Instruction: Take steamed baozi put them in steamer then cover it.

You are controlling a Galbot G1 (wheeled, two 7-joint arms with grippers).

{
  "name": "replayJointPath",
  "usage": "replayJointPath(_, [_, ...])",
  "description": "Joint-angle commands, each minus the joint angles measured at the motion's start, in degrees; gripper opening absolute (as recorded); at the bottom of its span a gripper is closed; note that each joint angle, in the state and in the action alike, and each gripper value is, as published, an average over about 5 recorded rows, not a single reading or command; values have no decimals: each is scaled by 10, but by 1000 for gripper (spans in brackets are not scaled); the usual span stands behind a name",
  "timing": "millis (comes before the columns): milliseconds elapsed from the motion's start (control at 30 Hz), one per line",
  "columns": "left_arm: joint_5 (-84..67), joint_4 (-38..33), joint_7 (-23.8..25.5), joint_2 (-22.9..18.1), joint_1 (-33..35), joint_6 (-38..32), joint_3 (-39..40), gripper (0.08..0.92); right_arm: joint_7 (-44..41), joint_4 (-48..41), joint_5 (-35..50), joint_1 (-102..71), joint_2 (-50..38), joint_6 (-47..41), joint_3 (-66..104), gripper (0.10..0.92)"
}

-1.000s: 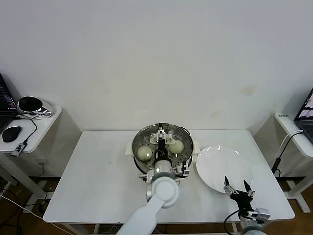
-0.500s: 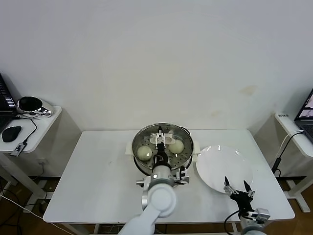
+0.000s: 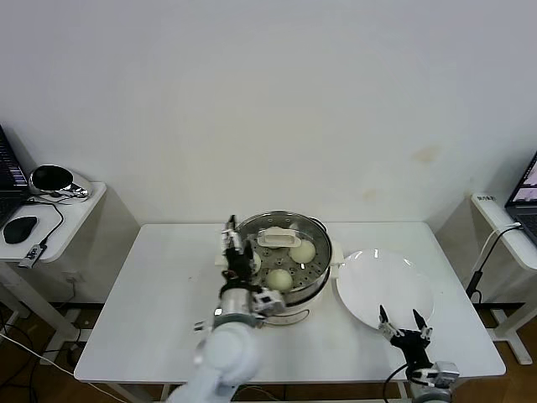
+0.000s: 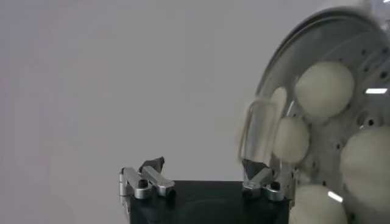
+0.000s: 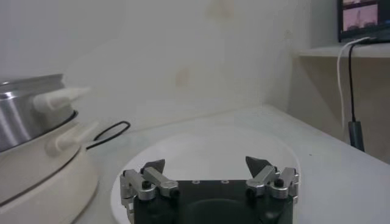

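Observation:
The steamer (image 3: 320,272) stands mid-table on its white base, with the cover (image 3: 277,239) lying on it, cream handle up. Through the glass, three steamed baozi (image 3: 302,250) show in the head view and several baozi (image 4: 323,89) in the left wrist view. My left gripper (image 3: 237,245) hangs open and empty just left of the steamer's rim, clear of the cover's handle (image 4: 261,129). Nothing is between its fingertips (image 4: 153,164). My right gripper (image 3: 400,321) is open and empty over the near edge of the white plate (image 3: 382,281).
The bare plate (image 5: 213,149) lies right of the steamer (image 5: 27,112), whose black cord (image 5: 113,131) runs behind it. The white table (image 3: 159,302) stretches left of the steamer. A side table with a mouse (image 3: 21,228) stands far left, and a shelf (image 3: 502,220) far right.
My left gripper has come off the cover's handle and swung left, off the steamer. The cover stays on the pot. The right gripper has barely shifted.

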Motion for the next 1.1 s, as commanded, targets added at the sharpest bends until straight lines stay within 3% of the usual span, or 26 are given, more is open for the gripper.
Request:
replayJointPath(33, [-504,-111,-168,28,136,-278,-247,823,-30,44,-70,-40,-6,42,-37,823])
replayJointPath(167, [-619,-116,-187,24,203,-306,-319,823,-30,52,-74,-49,-11,50,-44,823])
replayJointPath(333, [-726,-88,-216,23,293,-319,-349,823,-17,65,-72,-82,-14,61,-49,823])
replayJointPath(433, [-747,-54,-172,30,340,-341,-357,823,-6,76,-62,-101,-11,56,-43,823])
replayJointPath(600, [-787,-12,-103,44,398,-334,-334,823,3,126,-53,-115,-13,-29,-20,823])
replayJointPath(800, [-741,-16,-91,13,412,-359,-334,823,-14,154,-42,-121,-32,-54,-14,823])
replayJointPath(1100, [-691,-66,-62,-1,436,-325,-338,823,-24,148,-46,-118,-46,-61,-31,823])
